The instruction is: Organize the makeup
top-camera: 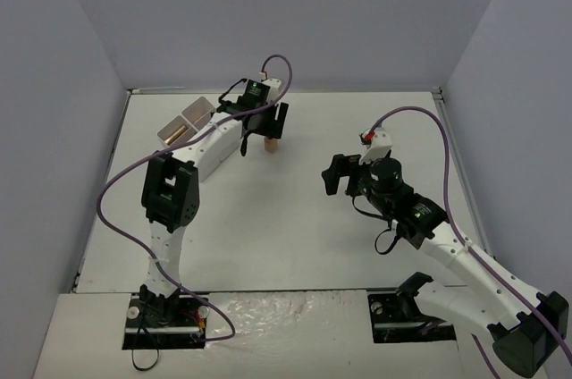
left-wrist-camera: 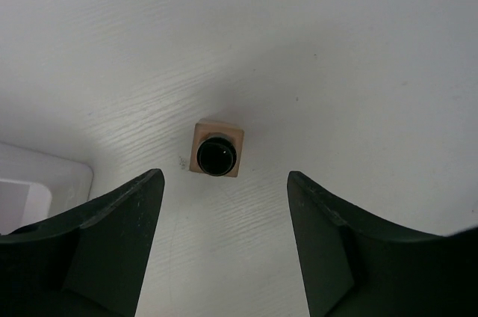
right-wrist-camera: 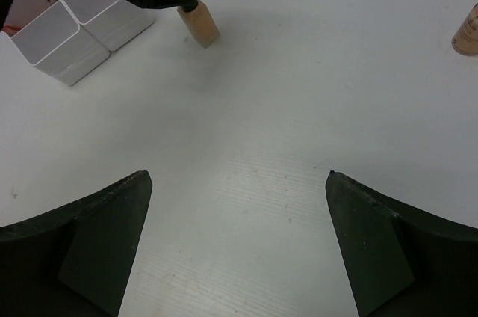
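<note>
A tan bottle with a black cap (top-camera: 271,141) stands upright on the white table near the back. My left gripper (top-camera: 269,120) hovers straight above it, open and empty. In the left wrist view the bottle (left-wrist-camera: 216,152) shows from above, just beyond the gap of the left gripper (left-wrist-camera: 224,176). My right gripper (top-camera: 338,175) is open and empty over the bare middle of the table, also in its wrist view (right-wrist-camera: 237,175). That view shows the same bottle (right-wrist-camera: 199,24) under the left gripper and a second tan bottle (right-wrist-camera: 467,31) at the right edge. Sponges, lipsticks and sticks are out of view.
The white compartment box (top-camera: 186,123) sits at the back left, partly behind my left arm, with something brownish in one compartment. It also shows in the left wrist view (left-wrist-camera: 37,182) and the right wrist view (right-wrist-camera: 75,29). Grey walls surround the table.
</note>
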